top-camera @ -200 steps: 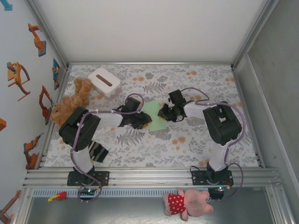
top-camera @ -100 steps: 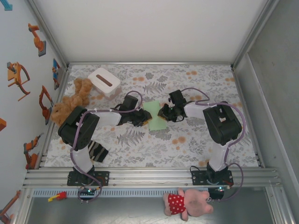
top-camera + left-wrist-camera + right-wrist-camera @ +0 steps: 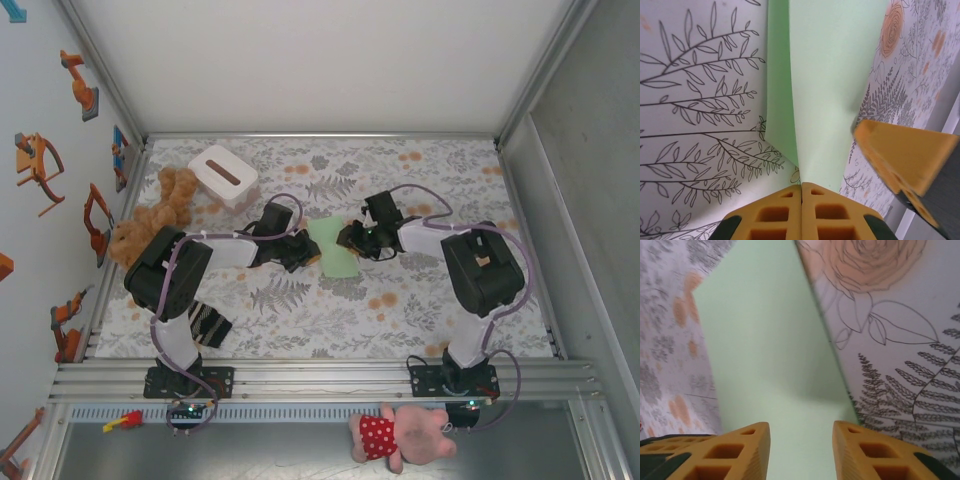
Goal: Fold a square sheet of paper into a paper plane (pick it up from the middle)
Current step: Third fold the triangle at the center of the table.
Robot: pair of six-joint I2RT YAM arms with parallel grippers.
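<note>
The pale green sheet of paper (image 3: pixel 336 250) lies folded into a narrow oblong on the flowered table (image 3: pixel 420 300), between the two arms. My left gripper (image 3: pixel 306 258) is at its left edge and is shut on the paper (image 3: pixel 830 75); the sheet comes out from between the pressed orange fingertips (image 3: pixel 801 186), with a fold line running away from them. My right gripper (image 3: pixel 351 238) is at the paper's right edge, open, its two fingers spread just above the green surface (image 3: pixel 770 365) with nothing between them (image 3: pixel 801 440). One right finger (image 3: pixel 905 155) shows in the left wrist view.
A white box with a dark slot (image 3: pixel 222 175) stands at the back left, a brown plush toy (image 3: pixel 150 215) beside it. A striped dark cloth (image 3: pixel 208 325) lies by the left arm's base. A pink plush (image 3: pixel 400 435) lies beyond the front rail.
My left gripper has closed onto the paper's left edge. My right gripper has opened and let go, and the right arm has shifted slightly. The paper has barely moved.
</note>
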